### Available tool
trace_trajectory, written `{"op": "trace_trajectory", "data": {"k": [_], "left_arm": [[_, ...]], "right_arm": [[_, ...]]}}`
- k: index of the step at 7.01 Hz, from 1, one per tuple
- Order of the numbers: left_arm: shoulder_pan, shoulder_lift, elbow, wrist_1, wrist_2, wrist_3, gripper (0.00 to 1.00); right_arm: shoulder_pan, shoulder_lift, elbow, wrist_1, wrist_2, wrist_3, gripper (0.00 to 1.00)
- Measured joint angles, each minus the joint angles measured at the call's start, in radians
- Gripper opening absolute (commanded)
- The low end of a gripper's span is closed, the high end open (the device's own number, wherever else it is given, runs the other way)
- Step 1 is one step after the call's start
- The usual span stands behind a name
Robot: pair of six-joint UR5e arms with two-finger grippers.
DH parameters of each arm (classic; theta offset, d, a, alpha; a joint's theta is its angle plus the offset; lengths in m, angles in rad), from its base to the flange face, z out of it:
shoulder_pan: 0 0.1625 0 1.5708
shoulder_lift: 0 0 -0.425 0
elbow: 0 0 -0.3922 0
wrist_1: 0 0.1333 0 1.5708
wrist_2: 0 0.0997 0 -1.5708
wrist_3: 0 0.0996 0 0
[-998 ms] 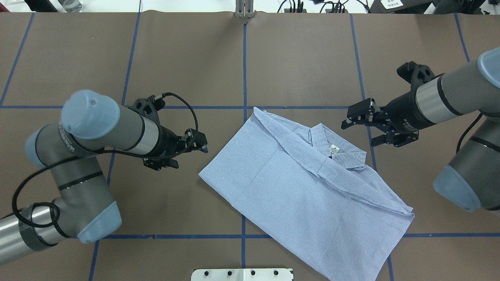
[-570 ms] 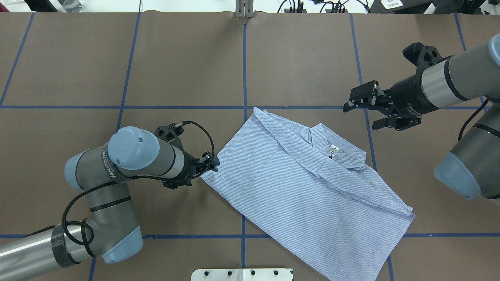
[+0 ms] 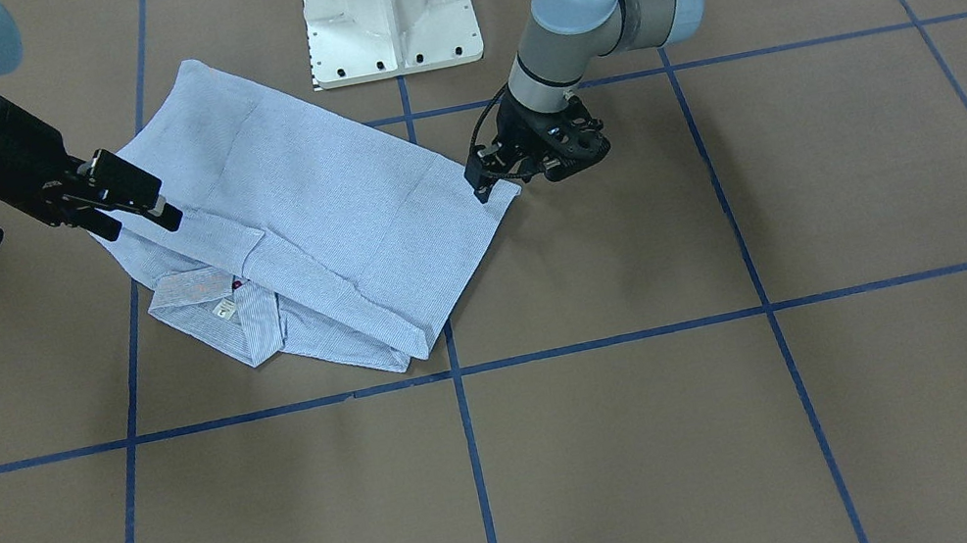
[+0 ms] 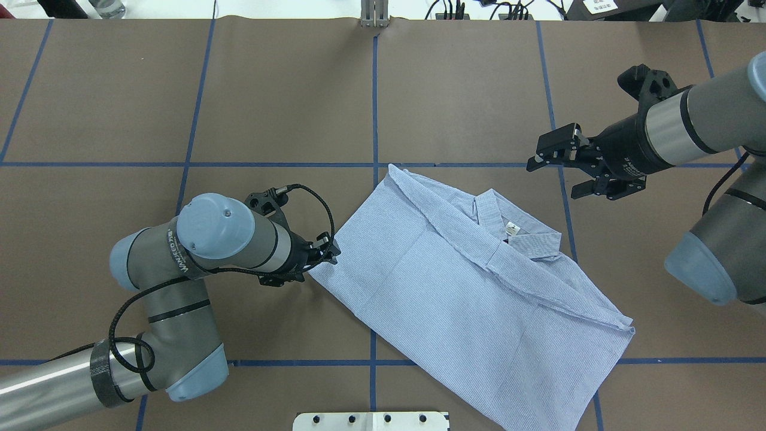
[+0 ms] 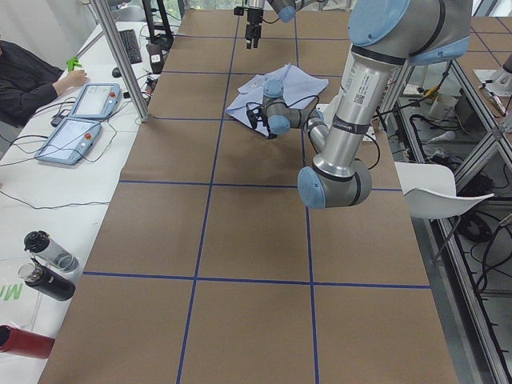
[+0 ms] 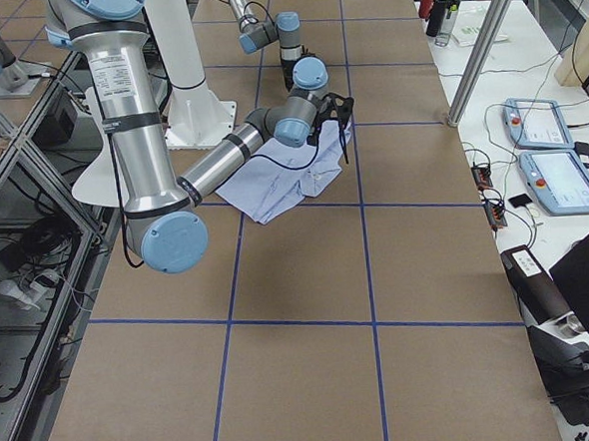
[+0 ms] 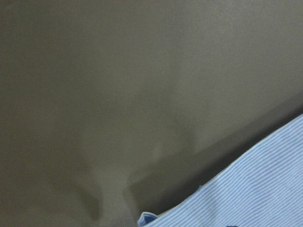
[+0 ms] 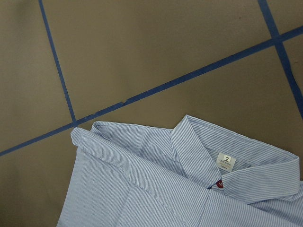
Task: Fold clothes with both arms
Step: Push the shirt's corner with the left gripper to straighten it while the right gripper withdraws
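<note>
The clothes are one pinstriped light blue shirt (image 4: 467,287) lying folded and skewed on the brown table, collar and white neck label (image 8: 226,161) facing up. My left gripper (image 4: 330,251) is low at the shirt's left corner (image 3: 509,192), fingertips at the fabric's edge. The left wrist view shows only that edge (image 7: 255,184) and two separate finger shadows, so the jaws appear open. My right gripper (image 4: 552,175) hangs open in the air just beyond the collar side, holding nothing; in the front view it overlaps the shirt's edge (image 3: 152,206).
The white pedestal base (image 3: 388,0) stands at the robot's side of the table, just behind the shirt. Blue tape lines (image 4: 374,108) divide the brown cover. A seated person (image 5: 28,76), control tablets (image 5: 80,120) and bottles (image 5: 48,264) are on the side desk.
My left arm has swung in and down until its gripper reached the shirt's left corner. My right gripper drew back a little from the collar early on and has stayed there since.
</note>
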Motion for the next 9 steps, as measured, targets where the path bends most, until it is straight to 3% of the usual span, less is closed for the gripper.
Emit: {"op": "trace_trajectory", "data": {"k": [1, 2, 3, 4, 7, 9], "left_arm": [[0.0, 0.0, 0.002, 0.0, 0.0, 0.0, 0.55], [0.0, -0.001, 0.003, 0.0, 0.0, 0.0, 0.4], [0.0, -0.002, 0.003, 0.0, 0.0, 0.0, 0.05], [-0.001, -0.004, 0.001, 0.0, -0.001, -0.001, 0.0], [-0.008, -0.005, -0.008, 0.018, -0.005, -0.006, 0.0], [-0.072, -0.015, -0.004, 0.053, -0.005, 0.019, 0.0]], "right_arm": [[0.0, 0.0, -0.006, 0.001, 0.0, 0.0, 1.0], [0.001, 0.0, -0.009, 0.002, 0.0, 0.0, 1.0], [0.002, 0.0, -0.011, 0.002, 0.0, 0.0, 1.0], [0.004, 0.0, -0.012, 0.002, 0.0, 0.0, 1.0], [0.015, -0.002, -0.015, 0.001, 0.0, -0.045, 1.0], [0.023, -0.001, -0.021, 0.0, -0.001, -0.072, 1.0]]}}
